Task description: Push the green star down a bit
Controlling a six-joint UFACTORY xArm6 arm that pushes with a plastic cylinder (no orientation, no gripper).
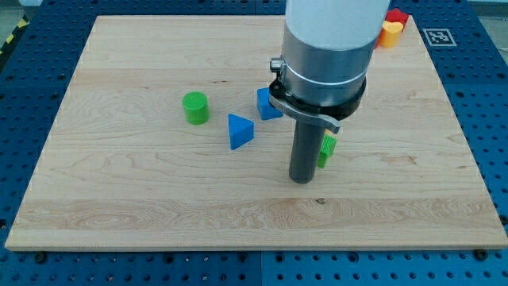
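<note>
Camera view: rod tip beside the green star, mid-bench

Camera view shows one wooden bench (119,199) lying on a blue perforated base (492,159). The arm (329,40) enters from the view's top as a wide grey cylinder with a dark collar, and it hides part of the bench behind it.

1. Tip. My tip (301,180) stands on the bench slightly right of the view's centre. The rod is upright. No gripper is fitted, so nothing is grasped and no opening can be reported.

2. Task object. The green star (327,149) sits just beside the rod, on its right side in the view and slightly above the tip. The rod and collar cover most of it; only a small green part shows. Contact between rod and star cannot be confirmed.

3. Other blocks.
- A blue block (267,105) lies to the view's upper left of the rod, partly hidden by the collar; its shape cannot be made out fully.
- A blue triangular block (240,131) lies left of the rod, apart from it.
- A green cylinder (195,108) stands further left, upright.
- A yellow block (390,33) and a red block (398,16) sit close together at the bench's top right corner, well apart from the tip.

4. Markings. A black-and-white square tag (437,36) lies on the base beyond the top right corner. No readable writing or brand is visible.
</note>
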